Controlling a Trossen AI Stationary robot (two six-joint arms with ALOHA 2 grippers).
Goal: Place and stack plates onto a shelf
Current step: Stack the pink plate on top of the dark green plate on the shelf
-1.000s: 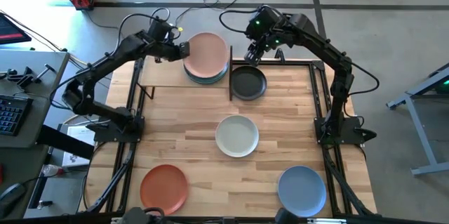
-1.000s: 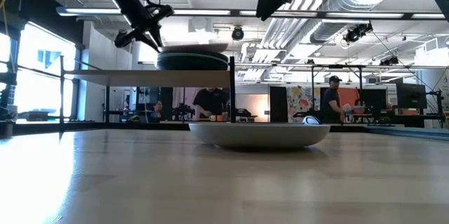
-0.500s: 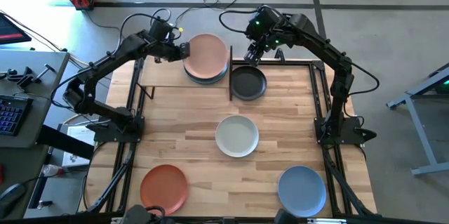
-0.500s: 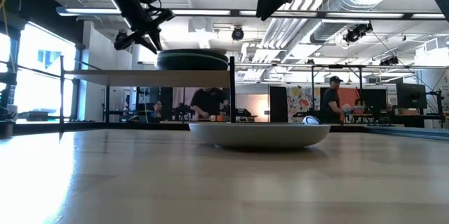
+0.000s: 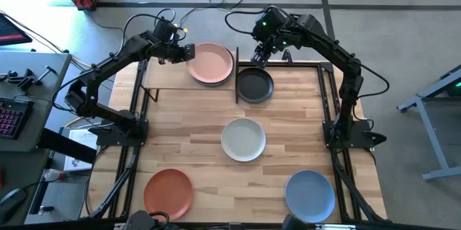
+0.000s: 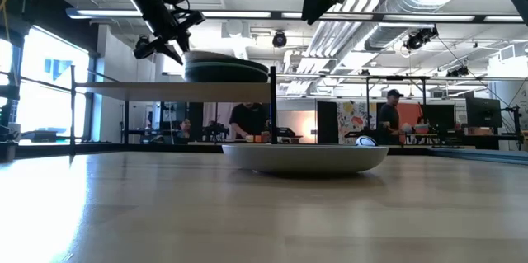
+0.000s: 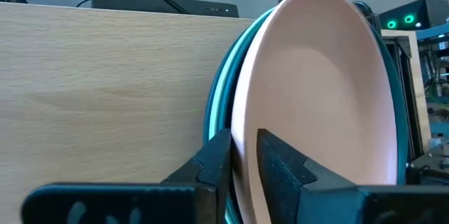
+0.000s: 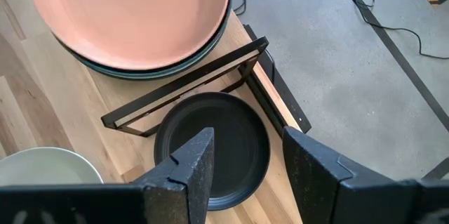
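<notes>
The pink plate (image 5: 212, 62) lies on top of a stack with dark teal rims (image 7: 223, 90) on the light-wood shelf (image 5: 169, 78). My left gripper (image 5: 186, 51) is at the plate's left rim, opening around it. My right gripper (image 5: 258, 55) hovers open above the far edge of a charcoal plate (image 5: 255, 85), which lies flat on the table just right of the shelf. Off-white (image 5: 243, 139), terracotta (image 5: 168, 192) and blue (image 5: 310, 194) plates lie flat on the table nearer me. My left gripper has the pink plate's left rim (image 7: 245, 122) loosely between its two fingers (image 7: 217, 157), one above the rim and one below. It comes slanting steeply down from the table's left. The plate sits about level on the teal stack under it.
The shelf's black uprights (image 5: 237, 78) stand between the stack and the charcoal plate. The shelf board left of the stack (image 7: 105, 76) is bare. In the low view the off-white plate (image 6: 305, 156) fills the foreground, and people stand in the room behind.
The pink plate has come down from a tilted, far-shifted position and now sits squarely over the stack, slid a little toward the near edge. My left gripper has followed it slightly and begun to open around the rim.
</notes>
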